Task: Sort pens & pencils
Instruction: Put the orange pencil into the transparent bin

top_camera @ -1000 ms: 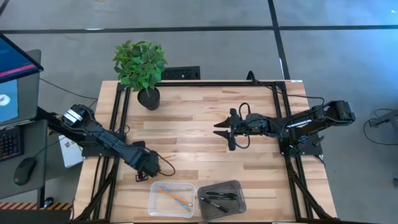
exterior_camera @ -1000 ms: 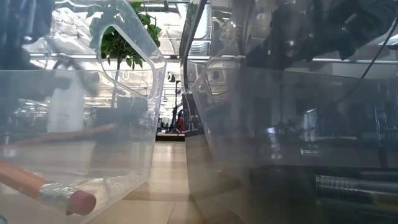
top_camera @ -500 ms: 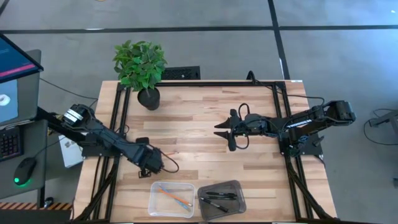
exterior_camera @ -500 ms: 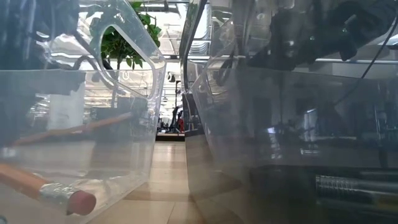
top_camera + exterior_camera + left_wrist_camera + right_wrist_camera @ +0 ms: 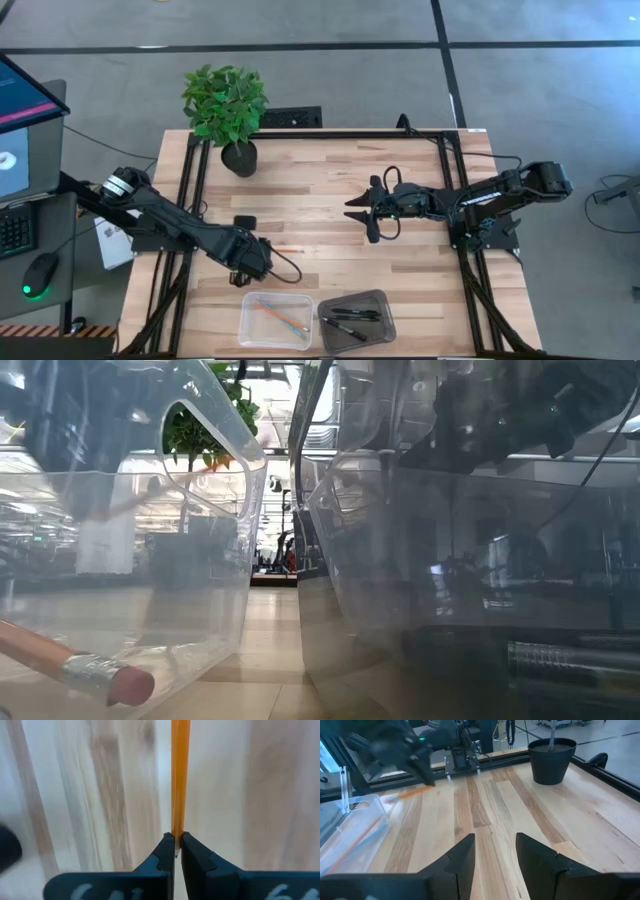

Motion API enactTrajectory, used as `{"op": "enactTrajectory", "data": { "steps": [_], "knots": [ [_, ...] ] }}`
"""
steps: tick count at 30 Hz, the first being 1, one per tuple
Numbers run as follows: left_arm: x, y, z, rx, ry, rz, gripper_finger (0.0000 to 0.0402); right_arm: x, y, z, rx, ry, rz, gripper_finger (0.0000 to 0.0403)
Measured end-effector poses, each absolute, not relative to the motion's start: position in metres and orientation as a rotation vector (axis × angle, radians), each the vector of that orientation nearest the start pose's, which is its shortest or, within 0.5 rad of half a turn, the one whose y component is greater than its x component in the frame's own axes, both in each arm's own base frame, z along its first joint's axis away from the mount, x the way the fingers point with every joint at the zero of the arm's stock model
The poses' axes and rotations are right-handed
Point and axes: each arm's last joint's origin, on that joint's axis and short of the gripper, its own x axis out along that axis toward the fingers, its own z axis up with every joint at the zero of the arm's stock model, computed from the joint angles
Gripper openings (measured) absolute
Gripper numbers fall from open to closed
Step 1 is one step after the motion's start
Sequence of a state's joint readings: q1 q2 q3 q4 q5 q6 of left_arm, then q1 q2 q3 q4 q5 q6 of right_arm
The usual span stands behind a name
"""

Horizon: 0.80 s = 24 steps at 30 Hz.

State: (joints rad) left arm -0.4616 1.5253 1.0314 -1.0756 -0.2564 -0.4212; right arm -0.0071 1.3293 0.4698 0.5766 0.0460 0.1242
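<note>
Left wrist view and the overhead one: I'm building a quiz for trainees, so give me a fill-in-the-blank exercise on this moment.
1. The left gripper has its jaws shut on an ____ pencil.
2. The black pens lie in the ____ bin.
3. The right gripper has its jaws ____ and holds nothing.

Missing words: orange; grey; open

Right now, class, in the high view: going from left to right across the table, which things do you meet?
Left hand shut on an orange pencil → clear bin holding pencils → dark bin holding the pens → right hand, open, over the middle of the table.
</note>
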Motion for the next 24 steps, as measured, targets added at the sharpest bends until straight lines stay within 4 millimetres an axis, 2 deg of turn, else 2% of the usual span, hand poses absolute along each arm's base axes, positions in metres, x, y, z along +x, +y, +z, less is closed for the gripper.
{"op": "enactTrajectory", "data": {
  "steps": [7, 13, 19, 24],
  "knots": [
    [0.243, -0.129, 0.253, 0.146, 1.382, -0.113, 0.0001, 0.255, -0.004, 0.186, 0.118, 0.282, -0.072, 0.0164],
    [0.239, -0.155, 0.276, 0.09, 1.332, -0.279, 0.0001, 0.255, -0.004, 0.186, 0.118, 0.288, -0.072, 0.0167],
    [0.232, -0.175, 0.275, 0.096, 1.301, -0.335, 0.0001, 0.255, -0.004, 0.186, 0.131, 0.287, -0.074, 0.0164],
    [0.239, -0.187, 0.256, 0.167, 1.35, -0.359, 0.0001, 0.255, -0.004, 0.186, 0.166, 0.287, -0.079, 0.0167]
  ]
}}
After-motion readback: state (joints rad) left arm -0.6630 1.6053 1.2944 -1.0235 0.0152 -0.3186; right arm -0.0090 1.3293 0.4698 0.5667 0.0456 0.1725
